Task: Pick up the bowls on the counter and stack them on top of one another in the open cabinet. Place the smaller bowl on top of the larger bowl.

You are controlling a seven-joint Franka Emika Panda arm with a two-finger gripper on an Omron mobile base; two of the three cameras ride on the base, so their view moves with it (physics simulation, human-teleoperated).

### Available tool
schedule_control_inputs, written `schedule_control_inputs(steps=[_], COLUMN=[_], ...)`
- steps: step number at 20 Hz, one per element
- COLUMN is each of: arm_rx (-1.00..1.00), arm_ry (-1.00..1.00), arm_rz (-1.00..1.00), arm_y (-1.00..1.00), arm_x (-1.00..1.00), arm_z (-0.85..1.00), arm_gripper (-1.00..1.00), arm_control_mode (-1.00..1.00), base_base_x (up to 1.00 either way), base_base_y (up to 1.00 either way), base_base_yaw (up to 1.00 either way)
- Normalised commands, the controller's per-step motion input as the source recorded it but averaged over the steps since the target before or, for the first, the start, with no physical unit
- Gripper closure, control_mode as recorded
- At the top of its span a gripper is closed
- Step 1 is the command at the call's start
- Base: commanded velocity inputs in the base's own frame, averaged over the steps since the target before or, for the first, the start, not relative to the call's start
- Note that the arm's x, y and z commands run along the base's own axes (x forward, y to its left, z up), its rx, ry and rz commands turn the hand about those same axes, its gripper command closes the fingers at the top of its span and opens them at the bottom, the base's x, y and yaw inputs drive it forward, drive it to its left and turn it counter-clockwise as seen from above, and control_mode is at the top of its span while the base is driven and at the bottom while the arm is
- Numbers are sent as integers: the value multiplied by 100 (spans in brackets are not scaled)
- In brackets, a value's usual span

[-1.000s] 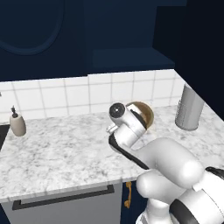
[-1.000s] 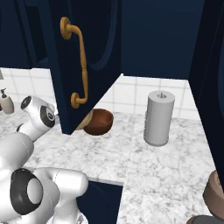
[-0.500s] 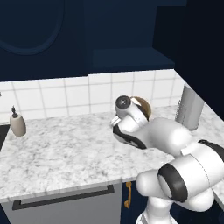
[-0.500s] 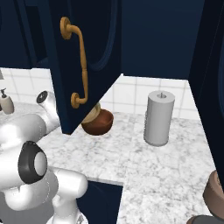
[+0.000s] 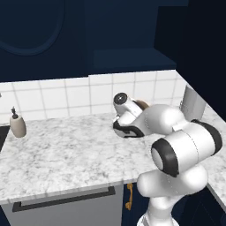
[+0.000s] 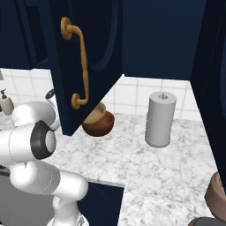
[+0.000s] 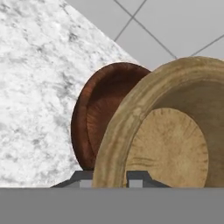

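Round tan wooden bowl (image 7: 175, 131), glossy reddish-brown bowl (image 7: 103, 118), marbled counter (image 7: 35, 87)

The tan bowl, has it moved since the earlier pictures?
Yes. In the right base view the tan bowl now shows beside the dark bowl, under the cabinet door; less of it was visible there one second ago.

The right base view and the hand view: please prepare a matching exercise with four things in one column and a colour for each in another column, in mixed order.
Things:
1. larger bowl
2. smaller bowl
3. paper towel roll
4. cabinet door handle

Colours:
A. grey-white
B. brass gold
C. dark reddish-brown
D. light tan

Right pairs: 1-C, 2-D, 3-A, 4-B
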Motion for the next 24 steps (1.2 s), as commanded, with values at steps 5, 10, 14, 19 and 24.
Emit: schedule_control_inputs(steps=[5,10,14,19,24], arm_rx=[-8,-3,0,0,0], arm_ry=[6,1,1,-12,-5], arm_rz=[0,0,0,0,0], arm_y=[-10,-6,0,2,16], arm_x=[25,30,4,-19,-55], arm_z=[-45,-26,0,24,18], arm_gripper=[100,-100,-100,-100,-100], arm_control_mode=[-100,-100,-100,-100,-100], base_base_x=[0,0,0,0,0], base_base_y=[0,0,0,0,0], base_base_yaw=[0,0,0,0,0])
